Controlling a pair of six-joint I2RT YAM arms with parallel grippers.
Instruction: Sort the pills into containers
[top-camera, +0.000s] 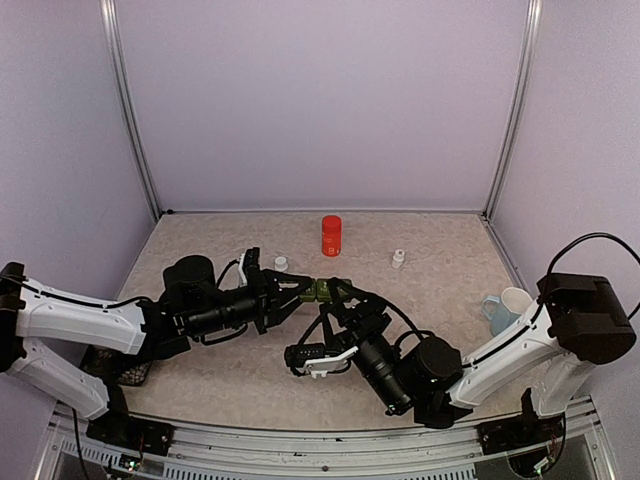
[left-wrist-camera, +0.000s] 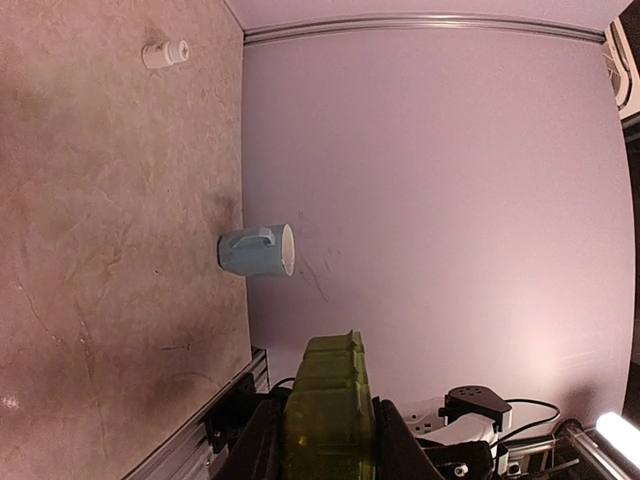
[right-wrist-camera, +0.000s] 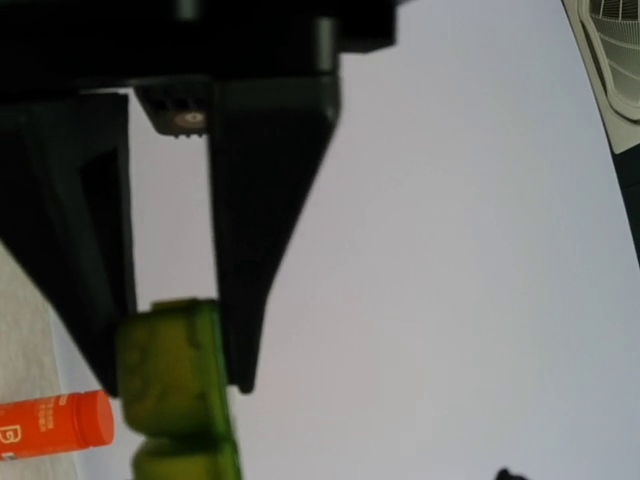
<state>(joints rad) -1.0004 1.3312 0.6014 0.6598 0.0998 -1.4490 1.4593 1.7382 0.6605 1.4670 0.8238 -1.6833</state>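
The containers are one dark green strip of three joined compartments (top-camera: 322, 290), held in the air above the middle of the table between both grippers. My left gripper (top-camera: 303, 290) is shut on its left end; in the left wrist view the strip (left-wrist-camera: 325, 400) sits between my black fingers (left-wrist-camera: 250, 445). My right gripper (top-camera: 338, 291) is part open around the other end; in the right wrist view the green end (right-wrist-camera: 170, 365) sits between two dark fingers (right-wrist-camera: 255, 250). No loose pills show in any view.
A red-orange pill bottle (top-camera: 331, 235) stands at the back centre and also shows in the right wrist view (right-wrist-camera: 55, 425). A white cap (top-camera: 281, 263) and a small white vial (top-camera: 398, 258) lie near it. A pale blue mug (top-camera: 507, 308) lies at the right edge.
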